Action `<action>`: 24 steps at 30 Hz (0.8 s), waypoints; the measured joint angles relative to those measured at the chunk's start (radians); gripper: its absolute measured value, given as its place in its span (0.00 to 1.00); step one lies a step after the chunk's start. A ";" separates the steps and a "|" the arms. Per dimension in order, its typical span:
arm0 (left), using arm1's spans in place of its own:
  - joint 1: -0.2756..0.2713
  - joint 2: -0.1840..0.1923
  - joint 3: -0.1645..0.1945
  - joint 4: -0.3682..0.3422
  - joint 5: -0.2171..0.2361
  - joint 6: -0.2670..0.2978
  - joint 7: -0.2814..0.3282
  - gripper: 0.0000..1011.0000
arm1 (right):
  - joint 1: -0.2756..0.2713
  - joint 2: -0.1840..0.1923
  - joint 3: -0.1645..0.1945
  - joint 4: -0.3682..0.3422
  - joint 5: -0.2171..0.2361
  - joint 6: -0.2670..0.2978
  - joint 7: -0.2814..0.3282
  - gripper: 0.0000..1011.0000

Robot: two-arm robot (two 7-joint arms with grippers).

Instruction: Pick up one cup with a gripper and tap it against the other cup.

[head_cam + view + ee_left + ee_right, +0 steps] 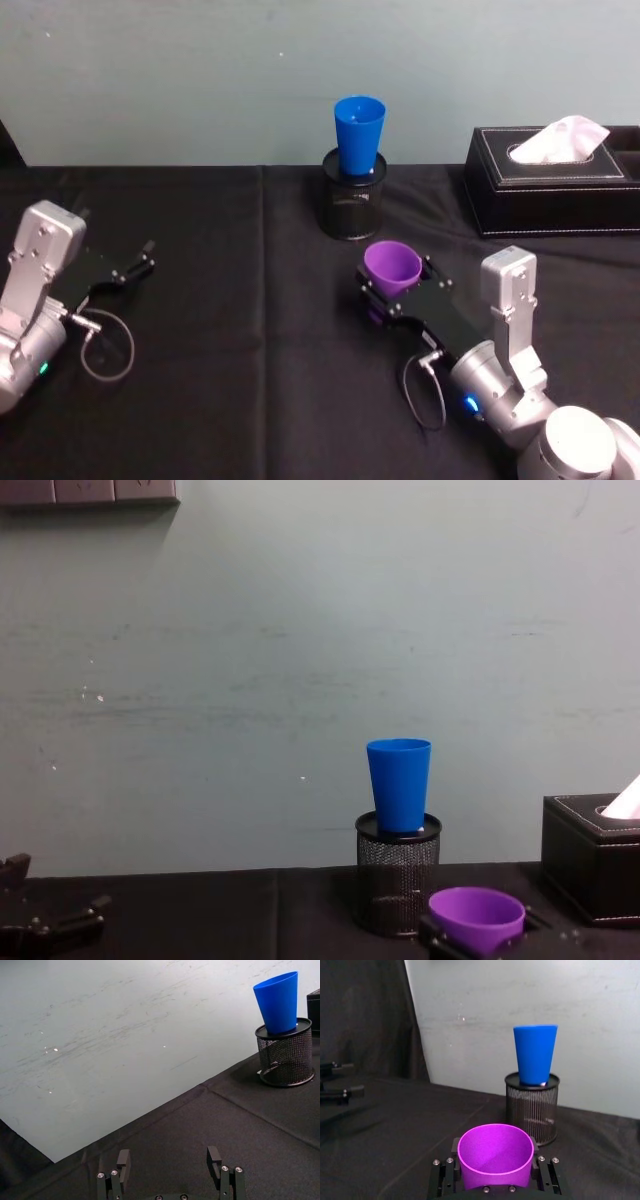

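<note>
Jaws of the right gripper [392, 290] clamp the upright purple cup [392, 267] low over the surface, short of the blue cup [359, 133] atop its mesh holder [352, 205], about to let go; left gripper [133, 268] idles open.

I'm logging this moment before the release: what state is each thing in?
Purple cup: upright, mouth up, held between the right gripper's fingers.
Blue cup: upright, standing on the mesh holder.
Right gripper: shut on the purple cup.
Left gripper: open, empty, low over the table's left side.
Tissue box: tissue sticking out.
</note>
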 joint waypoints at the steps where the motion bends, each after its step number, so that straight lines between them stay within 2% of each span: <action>1: 0.000 0.000 0.000 0.000 0.000 0.000 0.000 0.99 | 0.004 -0.003 0.000 0.015 -0.001 0.000 0.004 0.74; 8: 0.000 0.000 0.000 0.000 0.000 0.000 0.000 0.99 | 0.013 -0.010 0.000 0.044 0.004 0.011 0.022 0.75; 13: 0.000 0.000 0.000 0.000 0.000 0.000 0.000 0.99 | 0.012 -0.010 0.001 0.038 0.005 0.020 0.024 0.84; 18: 0.000 0.000 0.000 0.000 0.000 0.000 0.000 0.99 | -0.002 0.001 -0.001 -0.014 0.005 0.040 0.028 0.98; 23: 0.000 0.000 0.000 0.000 0.000 0.000 0.000 0.99 | -0.028 0.019 0.010 -0.105 0.012 0.063 0.024 0.99; 24: 0.000 0.000 0.000 0.000 0.000 0.000 0.000 0.99 | -0.040 0.028 0.019 -0.143 0.014 0.075 0.014 0.99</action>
